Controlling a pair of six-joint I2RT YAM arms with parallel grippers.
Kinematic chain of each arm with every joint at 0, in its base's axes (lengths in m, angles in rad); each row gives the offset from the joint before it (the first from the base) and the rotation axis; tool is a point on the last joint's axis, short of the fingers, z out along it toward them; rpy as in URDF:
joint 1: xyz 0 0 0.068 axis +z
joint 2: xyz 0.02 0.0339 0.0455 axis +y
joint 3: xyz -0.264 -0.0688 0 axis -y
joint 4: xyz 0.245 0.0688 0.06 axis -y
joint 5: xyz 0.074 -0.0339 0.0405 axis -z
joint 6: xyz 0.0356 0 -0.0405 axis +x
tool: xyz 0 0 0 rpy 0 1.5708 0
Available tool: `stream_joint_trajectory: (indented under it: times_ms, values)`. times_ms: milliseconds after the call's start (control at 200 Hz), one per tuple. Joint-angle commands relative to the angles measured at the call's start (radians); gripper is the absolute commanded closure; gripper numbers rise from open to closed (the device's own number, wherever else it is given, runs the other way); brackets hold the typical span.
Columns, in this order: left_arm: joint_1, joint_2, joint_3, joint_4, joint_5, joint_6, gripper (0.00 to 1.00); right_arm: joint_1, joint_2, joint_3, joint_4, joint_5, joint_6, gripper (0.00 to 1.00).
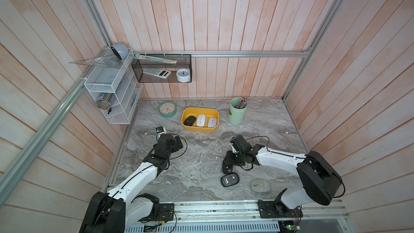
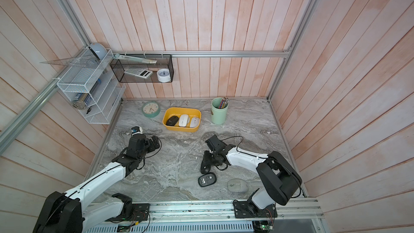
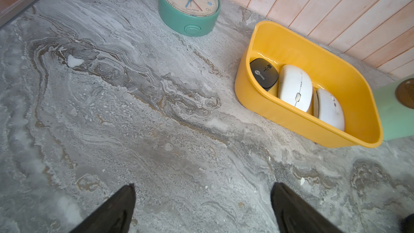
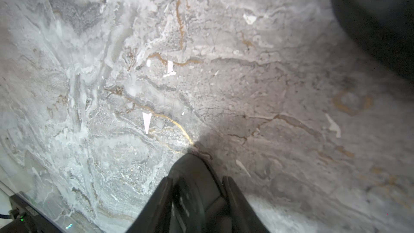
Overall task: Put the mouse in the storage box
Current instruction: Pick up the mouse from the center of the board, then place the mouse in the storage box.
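At tabletop (image 1: 190, 153) front, right gripper (image 4: 197, 178) is clamping the mouse (image 4: 192, 166), left gripper (image 3: 203, 184) idling wide; next move is calling for a lift over the box (image 1: 197, 129).

Ahead of left claw (image 3: 202, 184), storage box (image 3: 336, 72): glossy mustard plastic, smooth, light glinting off inner wall. Inside it, white mouse (image 3: 295, 86): smooth plastic. Under both claws, tabletop (image 3: 112, 108): grey marble-look, matt, grainy veins. Between right claw (image 4: 196, 179) fingers (image 4: 156, 207), black mouse (image 4: 197, 166): smooth dark plastic, dull sheen. Fingers matt black. Beyond box, walls (image 1: 224, 19): pale wood planks. Frame rail (image 1: 246, 54): brushed metal.
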Motion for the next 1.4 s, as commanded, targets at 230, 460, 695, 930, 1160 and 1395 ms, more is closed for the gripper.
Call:
stream_joint_trajectory:
  times_ms: [230,460,695,930,1160,1395]
  values:
    - [0.005,0.005,0.008,-0.013,-0.025,0.016,0.00,0.006,-0.007,0.013,-0.107,0.056,-0.008,0.78]
    - [0.005,-0.025,-0.002,-0.019,-0.051,0.009,0.00,0.011,-0.002,0.179,-0.249,0.170,-0.100,0.81]
    - [0.006,-0.082,-0.021,-0.027,-0.093,0.001,0.00,0.011,0.105,0.430,-0.383,0.285,-0.227,0.84]
    - [0.005,-0.125,-0.034,-0.037,-0.126,-0.009,0.00,0.017,0.278,0.746,-0.447,0.395,-0.401,0.84]
    - [0.005,-0.156,-0.042,-0.043,-0.143,-0.014,0.00,0.021,0.492,1.061,-0.467,0.566,-0.580,0.84]
    - [0.005,-0.178,-0.044,-0.053,-0.160,-0.009,0.00,0.040,0.702,1.299,-0.399,0.747,-0.792,0.84]
